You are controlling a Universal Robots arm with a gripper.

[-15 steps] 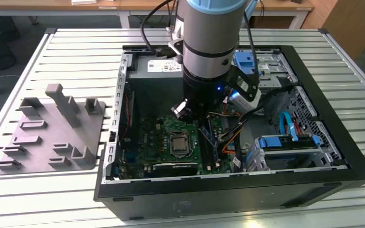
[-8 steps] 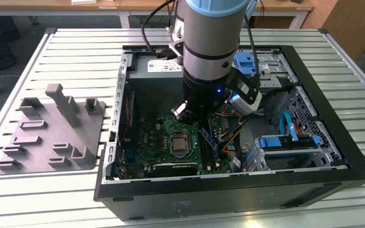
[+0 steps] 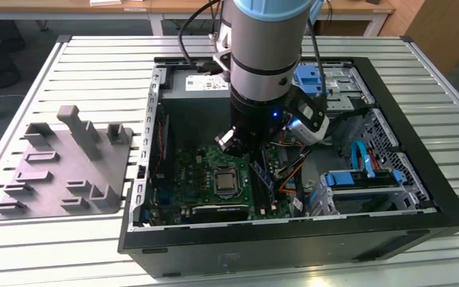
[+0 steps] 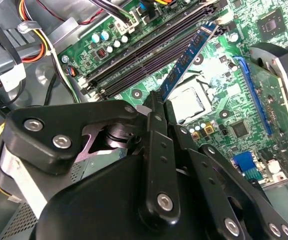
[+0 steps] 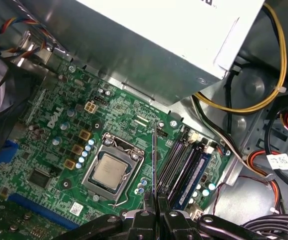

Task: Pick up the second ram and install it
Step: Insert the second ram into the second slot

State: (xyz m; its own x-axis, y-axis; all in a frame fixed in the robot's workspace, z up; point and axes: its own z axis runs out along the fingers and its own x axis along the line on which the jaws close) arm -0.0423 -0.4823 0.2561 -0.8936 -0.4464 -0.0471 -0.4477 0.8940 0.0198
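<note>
Your gripper (image 4: 155,102) pinches the ram (image 4: 188,57) edge-on above the motherboard (image 5: 59,130), between the CPU socket (image 5: 113,170) and the slots (image 5: 176,160). Its label is unreadable.

In the exterior view the arm (image 3: 265,66) runs off the top edge and covers the gripper and part of the motherboard (image 3: 205,179). In the second wrist view the gripper (image 4: 156,107) hides the near end of the second ram (image 4: 188,55). In the first wrist view the second ram (image 5: 154,160) appears edge-on, a thin line, its chips unseen.
</note>
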